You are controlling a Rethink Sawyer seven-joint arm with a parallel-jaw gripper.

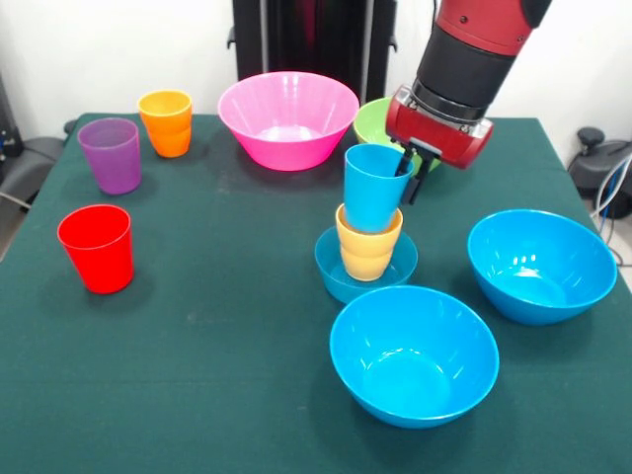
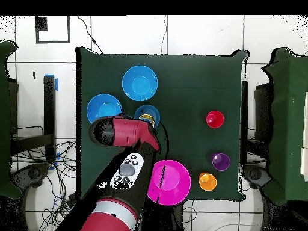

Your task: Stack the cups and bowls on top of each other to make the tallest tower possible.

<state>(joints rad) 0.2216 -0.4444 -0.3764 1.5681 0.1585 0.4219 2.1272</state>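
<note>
My gripper (image 1: 407,170) is shut on the right rim of the light blue cup (image 1: 373,193), one finger inside the rim and one outside. The light blue cup sits slightly tilted in the yellow-orange cup (image 1: 367,255), which stands in the small blue bowl (image 1: 334,269) at the table's middle. The large pink bowl (image 1: 288,118) and the green bowl (image 1: 371,122) stand at the far side, the green one partly hidden behind my gripper. Two large blue bowls (image 1: 413,355) (image 1: 540,265) sit near and right. Red (image 1: 97,247), purple (image 1: 111,155) and orange (image 1: 166,122) cups stand at the left.
In the overhead view my arm (image 2: 123,132) covers the green bowl and most of the stack (image 2: 147,112). The pink bowl (image 2: 171,180), the blue bowls (image 2: 139,83) (image 2: 102,108) and the red (image 2: 215,119), purple (image 2: 221,161) and orange (image 2: 207,181) cups show there.
</note>
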